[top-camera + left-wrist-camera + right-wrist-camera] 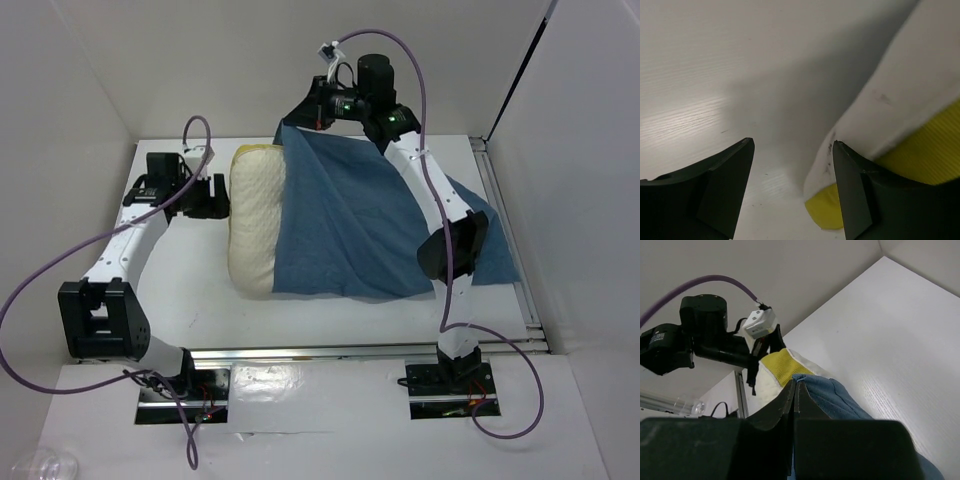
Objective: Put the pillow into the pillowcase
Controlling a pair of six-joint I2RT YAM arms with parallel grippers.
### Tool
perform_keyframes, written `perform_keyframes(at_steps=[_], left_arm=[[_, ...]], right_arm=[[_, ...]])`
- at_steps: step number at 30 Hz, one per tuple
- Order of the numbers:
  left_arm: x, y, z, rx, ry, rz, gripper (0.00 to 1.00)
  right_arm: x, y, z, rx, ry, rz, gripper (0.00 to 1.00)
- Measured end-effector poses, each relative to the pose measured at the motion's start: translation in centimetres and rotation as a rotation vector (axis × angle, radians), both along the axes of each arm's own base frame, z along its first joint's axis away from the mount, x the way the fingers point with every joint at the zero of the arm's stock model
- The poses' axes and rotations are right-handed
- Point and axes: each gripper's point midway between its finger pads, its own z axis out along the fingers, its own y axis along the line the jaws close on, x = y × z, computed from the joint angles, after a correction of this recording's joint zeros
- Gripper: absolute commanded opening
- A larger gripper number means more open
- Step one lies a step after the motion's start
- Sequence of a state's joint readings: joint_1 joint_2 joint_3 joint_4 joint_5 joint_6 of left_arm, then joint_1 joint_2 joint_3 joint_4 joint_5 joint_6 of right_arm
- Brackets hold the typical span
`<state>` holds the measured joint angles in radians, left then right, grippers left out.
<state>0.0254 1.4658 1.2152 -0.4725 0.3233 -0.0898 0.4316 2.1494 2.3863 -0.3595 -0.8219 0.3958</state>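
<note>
On the white table (180,290), top view: the pillow (252,220) lies mid-table with its long side running 12 to 6 o'clock. The pillowcase (360,220) covers its 3 o'clock side and spreads flat toward 3 to 4 o'clock. About half the pillow sticks out bare at the 9 o'clock side. My left gripper (215,195) is raised just beside the pillow's 9 o'clock edge, near its far end. My right gripper (300,112) is at 12 o'clock, raised off the table, pinching the pillowcase's far corner so the cloth hangs down from it in a slope.

Left wrist view: my jaws stand wide apart with bare table between the fingers (725,185), nothing gripped. The pillow's cream cloth and a yellow edge sit at 3 to 5 o'clock. They lie just past my right-hand finger, and I cannot tell whether they touch it.

Right wrist view: my two fingers are pressed together, tips closed on a fold of blue pillowcase that drapes off toward 4 o'clock. Beyond the tips, at 11 o'clock, the pillow's yellow corner and cream cloth show. My left arm (700,335) is right behind it at 10 o'clock.
</note>
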Motion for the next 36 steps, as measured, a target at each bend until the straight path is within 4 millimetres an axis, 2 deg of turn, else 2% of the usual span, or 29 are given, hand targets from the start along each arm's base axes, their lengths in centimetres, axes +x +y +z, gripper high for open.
perform_keyframes(at_steps=[5,9,10,12,14,16,18,20,26,29,31,33,36], left_arm=[[-1.6,-3.3,2.1,-0.172,-0.014,-0.214,0.76],[-3.3,-5.9,4.7,-0.320,-0.004,-0.388,0.76],[-3.6,-6.4,5.0,-0.345,0.003,-0.413,0.70],[-4.2,-6.9,4.7,-0.374,0.030,-0.441,0.70],[-4.7,-6.7,3.4,-0.372,0.063,-0.427,0.70],[-5.2,-5.7,1.7,-0.331,0.094,-0.373,0.70],[-5.7,-4.7,1.0,-0.275,0.090,-0.324,0.73],[-5.9,-3.8,2.0,-0.218,0.035,-0.290,0.73],[-5.9,-2.6,7.9,-0.108,-0.189,-0.262,0.75],[-6.9,-3.4,9.1,-0.115,-0.212,-0.330,0.70],[-7.4,-4.3,9.0,-0.139,-0.185,-0.395,0.69],[-7.8,-5.3,7.8,-0.166,-0.135,-0.459,0.67],[-8.5,-6.2,4.2,-0.216,-0.009,-0.518,0.67]], right_arm=[[0.6,-0.4,-0.9,-0.017,0.002,-0.027,0.00],[1.7,-1.0,-0.9,-0.031,-0.029,-0.082,0.00],[2.0,-1.2,-0.9,-0.034,-0.034,-0.096,0.00],[2.8,-1.6,-1.0,-0.043,-0.051,-0.136,0.00],[3.7,-2.1,-1.0,-0.057,-0.073,-0.180,0.00],[4.5,-2.6,-1.1,-0.072,-0.100,-0.221,0.00],[5.5,-3.1,-1.1,-0.091,-0.135,-0.268,0.00],[6.4,-3.6,-1.3,-0.112,-0.171,-0.316,0.00],[8.7,-5.2,-1.7,-0.163,-0.246,-0.423,0.00],[9.4,-5.9,-1.2,-0.166,-0.278,-0.456,0.00],[9.8,-5.9,-1.1,-0.163,-0.292,-0.464,0.00],[10.2,-5.9,-0.9,-0.162,-0.307,-0.473,0.00],[10.7,-5.9,-0.8,-0.163,-0.322,-0.480,0.00]])
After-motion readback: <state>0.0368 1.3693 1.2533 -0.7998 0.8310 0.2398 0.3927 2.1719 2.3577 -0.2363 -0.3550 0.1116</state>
